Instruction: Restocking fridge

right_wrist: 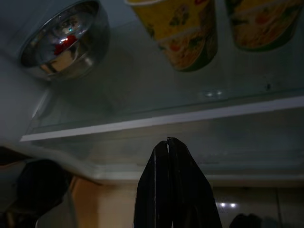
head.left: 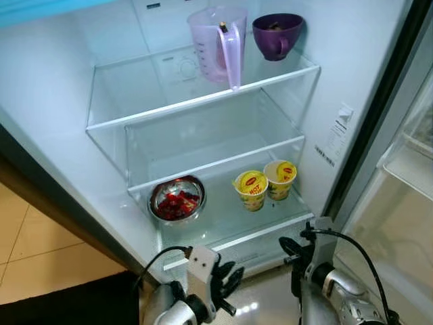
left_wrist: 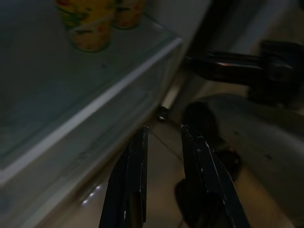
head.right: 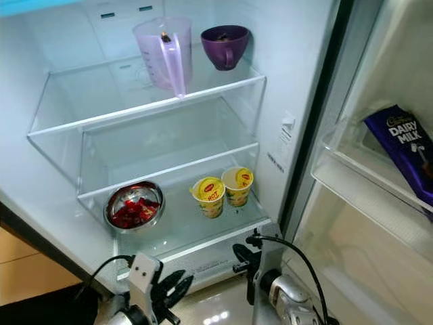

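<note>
**Open fridge, both grippers held low before the bottom shelf**

The fridge (head.left: 61,101) is seen standing open, with three glass shelves. On the bottom shelf (head.left: 270,233) two noodle cups (head.left: 252,190) are set upright, long axes vertical, mouths up and lids on, just beside each other towards the shelf's right end. Their printed labels are turned outwards, towards the shelf's front edge. At the left end of the same shelf, well apart from the cups, a steel bowl (head.left: 177,198) is placed, with red pieces in it.

Two shelves above the bottom shelf, a pale jug (head.left: 218,44) is stood upright with its handle turned to the front, and a purple cup (head.left: 277,35) is set beside it on the right, handle also forward.

In a door bin (head.right: 352,169) to the right of the bottom shelf, a purple chocolate bar (head.right: 404,150) is leaned on a slant.

The left gripper (left_wrist: 164,130) is held below and in front of the bottom shelf's front edge, its fingers apart and nothing between them. The right gripper (right_wrist: 168,141) is held before the same edge, further right, its fingers pressed together and empty.
</note>
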Controlling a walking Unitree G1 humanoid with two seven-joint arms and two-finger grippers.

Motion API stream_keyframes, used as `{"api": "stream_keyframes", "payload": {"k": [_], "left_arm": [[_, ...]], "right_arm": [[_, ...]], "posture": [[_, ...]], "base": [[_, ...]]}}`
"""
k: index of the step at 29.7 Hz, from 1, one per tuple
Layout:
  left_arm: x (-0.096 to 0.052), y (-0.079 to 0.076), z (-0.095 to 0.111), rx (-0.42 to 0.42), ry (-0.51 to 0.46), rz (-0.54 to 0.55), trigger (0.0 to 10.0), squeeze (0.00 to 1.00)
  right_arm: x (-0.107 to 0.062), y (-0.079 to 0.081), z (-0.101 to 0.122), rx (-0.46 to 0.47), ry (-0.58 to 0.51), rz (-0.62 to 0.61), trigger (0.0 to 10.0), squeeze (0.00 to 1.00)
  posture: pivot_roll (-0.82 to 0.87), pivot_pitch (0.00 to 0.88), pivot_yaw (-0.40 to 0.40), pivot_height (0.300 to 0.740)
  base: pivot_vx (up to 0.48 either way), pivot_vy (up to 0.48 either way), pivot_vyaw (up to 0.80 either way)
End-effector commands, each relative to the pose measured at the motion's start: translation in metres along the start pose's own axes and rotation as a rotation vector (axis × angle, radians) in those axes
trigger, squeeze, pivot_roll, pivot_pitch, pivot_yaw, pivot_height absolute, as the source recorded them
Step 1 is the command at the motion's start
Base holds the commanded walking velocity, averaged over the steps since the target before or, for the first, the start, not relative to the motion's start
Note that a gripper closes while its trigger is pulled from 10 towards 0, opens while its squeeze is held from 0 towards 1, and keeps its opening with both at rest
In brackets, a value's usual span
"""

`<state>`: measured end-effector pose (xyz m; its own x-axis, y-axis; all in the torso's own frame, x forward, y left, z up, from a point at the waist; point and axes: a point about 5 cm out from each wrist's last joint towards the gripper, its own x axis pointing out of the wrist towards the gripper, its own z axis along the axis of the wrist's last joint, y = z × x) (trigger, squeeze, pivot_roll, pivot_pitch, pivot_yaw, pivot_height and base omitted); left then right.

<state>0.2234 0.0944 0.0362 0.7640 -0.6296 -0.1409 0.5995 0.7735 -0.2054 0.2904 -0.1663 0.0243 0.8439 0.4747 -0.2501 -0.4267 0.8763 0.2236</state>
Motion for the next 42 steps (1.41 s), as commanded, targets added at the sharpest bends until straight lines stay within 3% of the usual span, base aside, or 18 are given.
{"api": "stream_keyframes", "payload": {"k": [1,6,12,20,42], "left_arm": [[-0.006,0.012,-0.006,0.0,0.029,0.054,10.0,0.0],[0.001,0.03,0.0,-0.014,0.005,0.138,10.0,0.0],[0.004,0.037,-0.019,-0.039,0.078,0.163,10.0,0.0],[0.011,0.03,-0.03,-0.065,0.108,0.142,10.0,0.0],[0.01,0.017,-0.051,-0.044,0.203,0.078,10.0,0.0]], "right_arm": [[0.0,0.006,-0.01,0.025,0.033,0.029,10.0,0.0],[0.002,0.011,-0.01,0.07,0.012,0.072,10.0,0.0],[0.003,0.019,-0.02,0.084,0.044,0.108,10.0,0.0],[-0.007,0.015,-0.031,0.115,0.077,0.115,10.0,0.0],[-0.016,0.013,-0.042,0.183,0.115,0.138,10.0,0.0]], "posture": [[-0.08,0.16,0.116,0.516],[-0.07,0.167,0.107,0.521],[-0.08,0.143,0.106,0.549],[-0.08,0.16,0.086,0.583],[-0.09,0.189,0.069,0.583]], "base": [[0.0,0.0,0.0],[0.0,0.0,0.0],[0.0,0.0,0.0],[0.0,0.0,0.0],[-0.04,0.0,0.0]]}}
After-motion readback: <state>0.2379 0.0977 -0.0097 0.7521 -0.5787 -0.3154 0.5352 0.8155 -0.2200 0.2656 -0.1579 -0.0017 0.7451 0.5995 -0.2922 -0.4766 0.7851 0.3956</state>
